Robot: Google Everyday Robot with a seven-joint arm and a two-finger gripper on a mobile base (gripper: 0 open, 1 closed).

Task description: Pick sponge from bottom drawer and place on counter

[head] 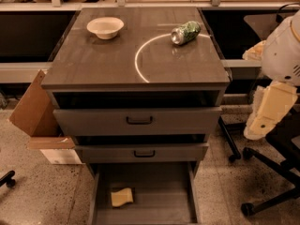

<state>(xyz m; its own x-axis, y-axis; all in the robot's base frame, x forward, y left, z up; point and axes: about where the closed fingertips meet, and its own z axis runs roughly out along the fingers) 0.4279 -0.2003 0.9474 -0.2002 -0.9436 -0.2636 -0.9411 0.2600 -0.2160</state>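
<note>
The pale yellow sponge (122, 197) lies on the floor of the open bottom drawer (159, 205), left of its middle. The counter (103, 62) is the dark wood-grain cabinet top with a white arc line. My arm hangs at the right side of the cabinet, and its cream end with the gripper (255, 130) is at the height of the upper drawers, well above and to the right of the sponge. Nothing is seen in the gripper.
A white bowl (105, 27) and a crushed green can (185, 33) sit at the back of the counter. Two upper drawers with black handles (139, 120) are slightly open. A cardboard box (35, 111) stands left; office chair legs (262, 191) stand right.
</note>
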